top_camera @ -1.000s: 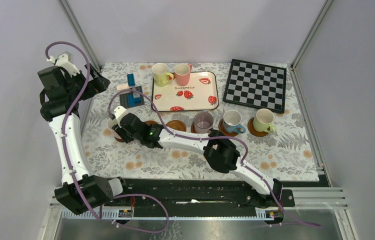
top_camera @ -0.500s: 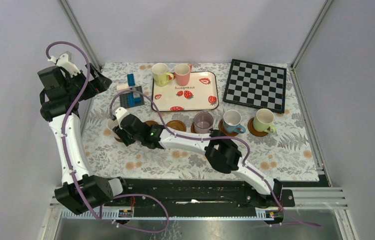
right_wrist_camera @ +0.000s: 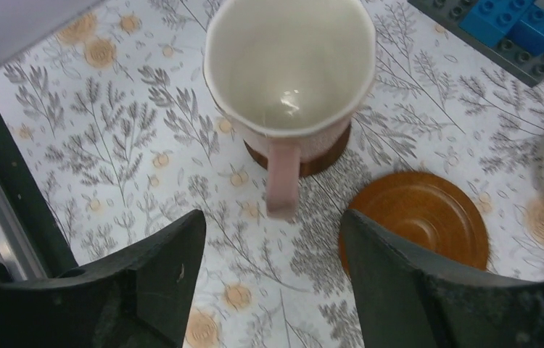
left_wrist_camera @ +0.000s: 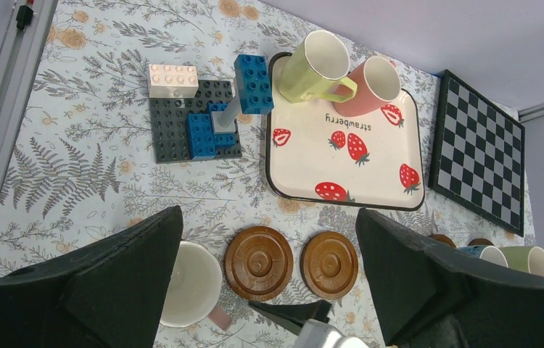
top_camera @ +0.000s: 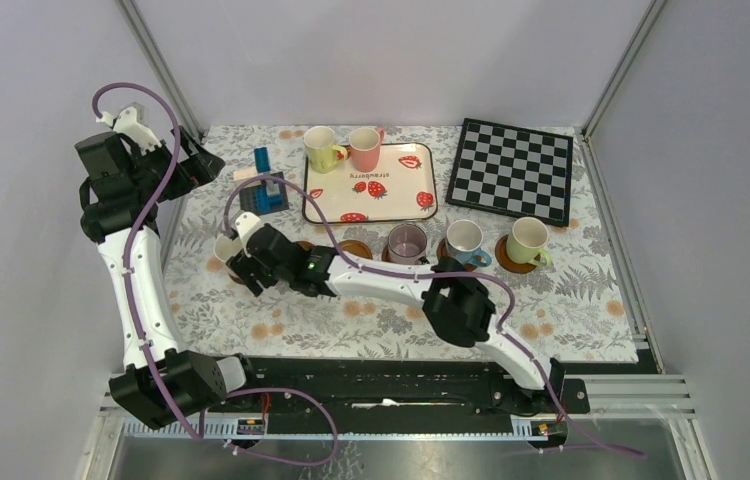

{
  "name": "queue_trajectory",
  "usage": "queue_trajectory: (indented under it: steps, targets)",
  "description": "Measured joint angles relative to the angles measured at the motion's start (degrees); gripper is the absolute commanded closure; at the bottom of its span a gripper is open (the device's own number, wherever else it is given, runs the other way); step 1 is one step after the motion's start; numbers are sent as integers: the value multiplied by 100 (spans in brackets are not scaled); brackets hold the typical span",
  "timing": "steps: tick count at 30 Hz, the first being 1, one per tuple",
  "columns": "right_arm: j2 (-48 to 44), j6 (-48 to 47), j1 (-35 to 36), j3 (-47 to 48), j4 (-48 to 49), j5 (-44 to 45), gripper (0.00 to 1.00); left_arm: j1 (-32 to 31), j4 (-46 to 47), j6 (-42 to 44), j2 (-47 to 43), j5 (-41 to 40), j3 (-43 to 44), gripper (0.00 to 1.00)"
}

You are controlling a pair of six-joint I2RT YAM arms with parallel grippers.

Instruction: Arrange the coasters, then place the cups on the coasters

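A pale pink cup [right_wrist_camera: 289,69] stands upright on a small dark coaster [right_wrist_camera: 305,161], handle towards my right gripper [right_wrist_camera: 273,226]. That gripper is open, its fingers just short of the handle with nothing between them. Two bare coasters [left_wrist_camera: 258,262] [left_wrist_camera: 329,264] lie right of this cup [top_camera: 228,247]. Mauve [top_camera: 406,243], blue [top_camera: 464,240] and green [top_camera: 526,240] cups sit on coasters further right. Yellow-green [top_camera: 321,148] and pink [top_camera: 364,148] cups stand on the strawberry tray [top_camera: 376,205]. My left gripper [top_camera: 196,160] hangs open, high at the back left.
A block model [top_camera: 263,190] on a dark baseplate stands left of the tray. The chessboard [top_camera: 513,170] lies at the back right. The right arm stretches across the table's front half towards the left. Metal frame rails run along both sides.
My right gripper has opened and let go of the pale pink cup's handle, easing back a little. The cup stays on its coaster. The left arm has not moved.
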Motion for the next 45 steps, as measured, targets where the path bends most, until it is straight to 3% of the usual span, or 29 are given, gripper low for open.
queue_trajectory:
  steps: [3,8,17,23,37,45]
  targets:
    - [-439,-142,-55,-570,17,-35,11,0,0,0,0,2,0,1]
    - [-1217,-402,-501,-1285,28,-581,6,0,26,7,-11,44,-42,1]
    - [-1860,-988,-2658,-1523,125,-2245,6,0,79,22,-13,197,-229,1]
    - [-1482,-1047,-3333,-1099,-17,-2710,6,0,313,4,-26,306,-369,1]
    - [647,-957,-3298,931,-302,-2704,7,0,468,7,-31,337,-553,1]
    - [1003,-966,-3305,1381,-254,-2310,6,0,511,22,-55,332,-605,1]
